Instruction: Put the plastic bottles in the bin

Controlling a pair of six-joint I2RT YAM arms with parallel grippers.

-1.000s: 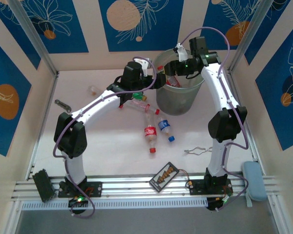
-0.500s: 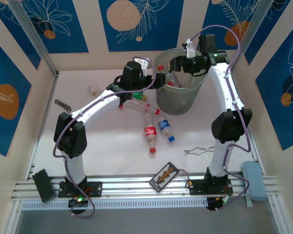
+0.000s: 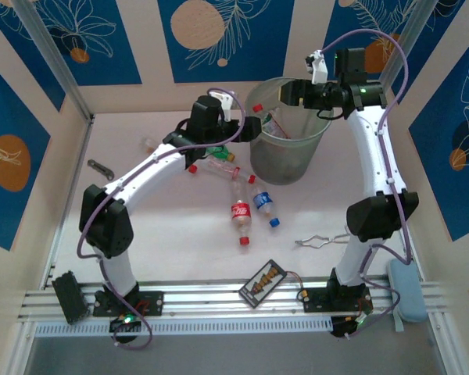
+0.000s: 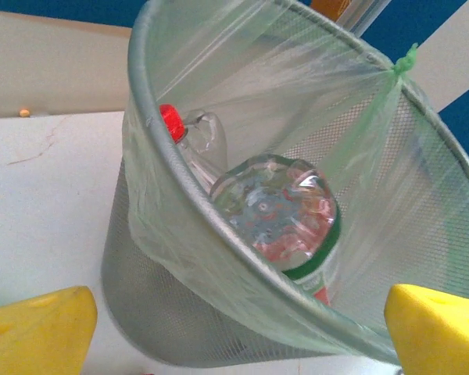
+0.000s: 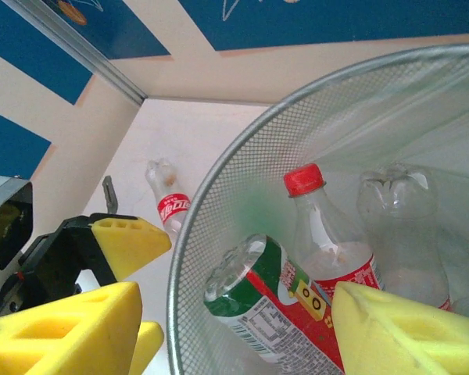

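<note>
Since a second ago, my right gripper (image 3: 291, 91) has lifted out of the bin (image 3: 289, 168) mouth and drawn back toward the far right rim; the left arm has barely shifted.

Right gripper (image 5: 238, 336): yellow pads wide apart, nothing between them. It hangs above the bin (image 5: 211, 211), looking down inside.

Left gripper (image 3: 250, 127): sits just beside the bin's left rim. On the left wrist camera the left gripper (image 4: 238, 336) has its pads spread apart and holds nothing, with the mesh wall of the bin (image 4: 141, 297) right ahead.

Inside the bin, through the clear liner (image 4: 352, 101):
- green-banded bottle (image 5: 258, 297) lying tilted, base up; its ribbed base also faces the left wrist camera (image 4: 281, 211).
- red-capped bottle (image 5: 320, 226) leaning behind it, touching it.
- clear bottle (image 5: 399, 226) base up, just beside the red-capped one.

Out on the table (image 3: 180, 226):
- red-labelled bottle (image 3: 241, 212) and blue-labelled bottle (image 3: 264, 205), lying side by side near the bin's front.
- clear bottle with a red cap (image 3: 223, 168) lying under my left forearm.
- small bottle (image 3: 150, 144) well apart near the far left; it has a red label in the right wrist view (image 5: 168, 199).

Metal scissors (image 3: 320, 241) lie by the right arm, and a black card (image 3: 263, 283) at the near edge.
</note>
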